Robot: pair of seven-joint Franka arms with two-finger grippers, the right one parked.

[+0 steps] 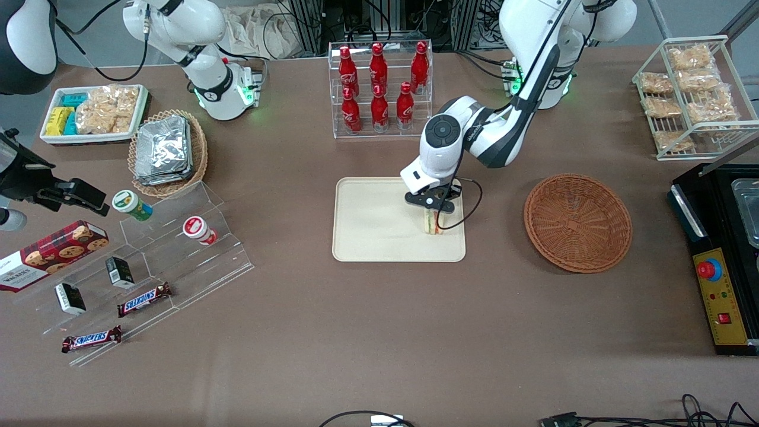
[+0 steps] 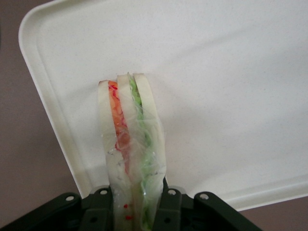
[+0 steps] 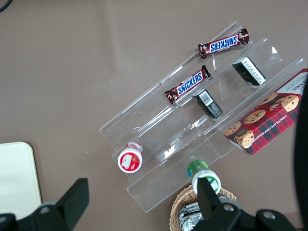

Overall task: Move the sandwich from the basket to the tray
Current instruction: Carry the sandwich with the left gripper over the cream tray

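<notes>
My left gripper (image 1: 434,214) is shut on the sandwich (image 1: 436,223), a pale wrapped wedge with orange-red and green layers. It holds the sandwich over the cream tray (image 1: 367,231), near the tray's corner toward the basket. In the left wrist view the sandwich (image 2: 130,139) stands on edge between the black fingers (image 2: 169,209), above the tray (image 2: 231,86); I cannot tell whether it touches the tray. The reddish-brown wicker basket (image 1: 577,222) stands beside the tray, toward the working arm's end, with nothing in it.
A clear rack of red bottles (image 1: 379,89) stands farther from the camera than the tray. A tan basket of foil packets (image 1: 167,153), a white snack dish (image 1: 92,112) and a clear stepped stand (image 1: 148,261) lie toward the parked arm's end. A black control box (image 1: 720,261) lies beside the basket.
</notes>
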